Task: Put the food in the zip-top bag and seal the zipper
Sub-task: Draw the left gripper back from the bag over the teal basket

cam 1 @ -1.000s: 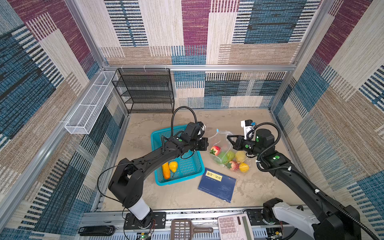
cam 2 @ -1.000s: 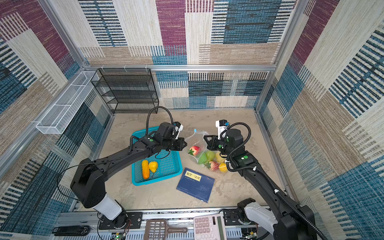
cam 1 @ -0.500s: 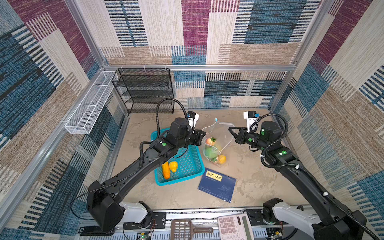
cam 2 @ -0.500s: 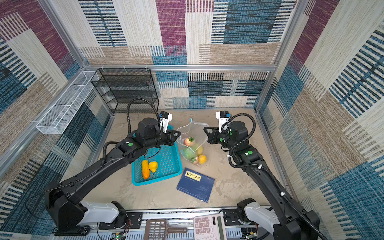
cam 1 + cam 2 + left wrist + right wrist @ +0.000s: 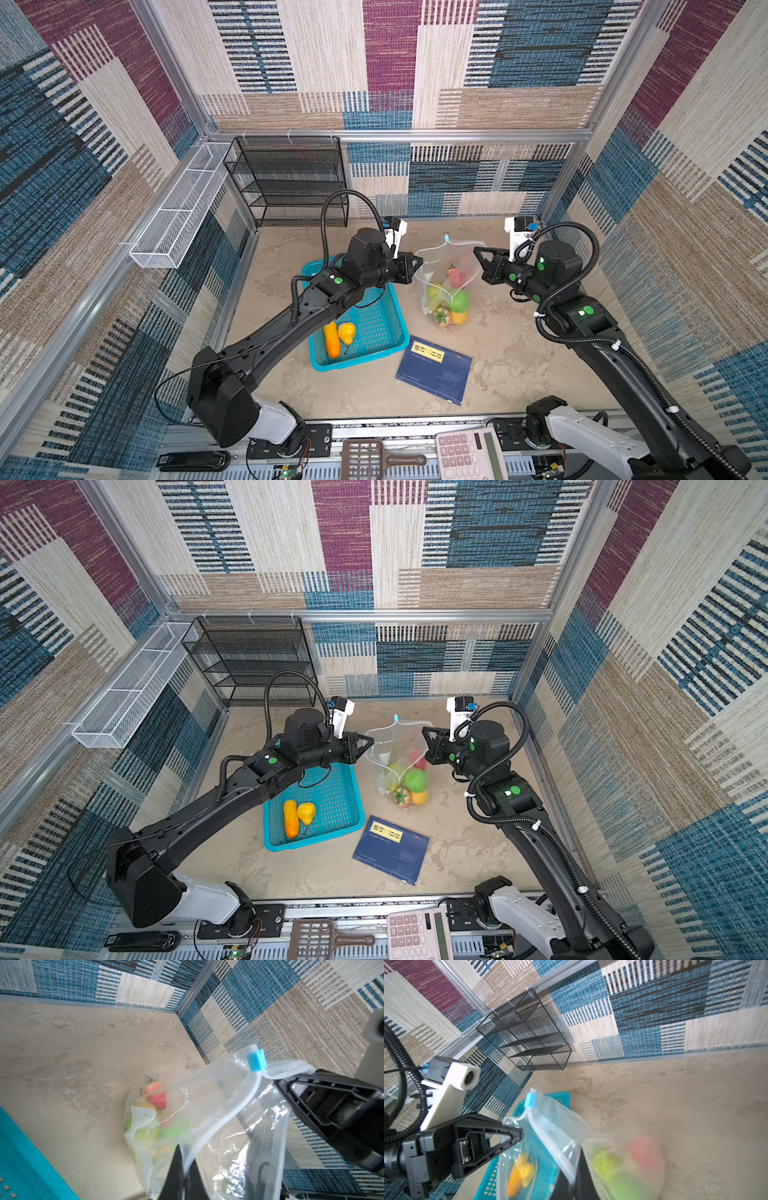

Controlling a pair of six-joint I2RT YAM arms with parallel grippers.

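Clear crinkly plastic zip bag [image 5: 432, 270] held up beside teal basket [image 5: 357, 362]; black left gripper [image 5: 419, 265] pinches one side of mouth, black right gripper [image 5: 477, 251] other side; toy fruit [image 5: 459, 300] low inside

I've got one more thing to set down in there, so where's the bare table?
Bare table: front right, beside the blue booklet; also the back strip beside the black shelf, behind the zip-top bag. Crowded: the middle, where teal basket, bag and booklet cluster.

Pinching zip-top bag [image 5: 566, 1126] at rim, both sides.
Clamped by right gripper [image 5: 574, 1180] and left gripper [image 5: 519, 1133]; blue slider [image 5: 531, 1100] at zipper [image 5: 546, 1138] end; green, red food [image 5: 608, 1165] blurred inside; teal basket [image 5: 560, 1095] behind.
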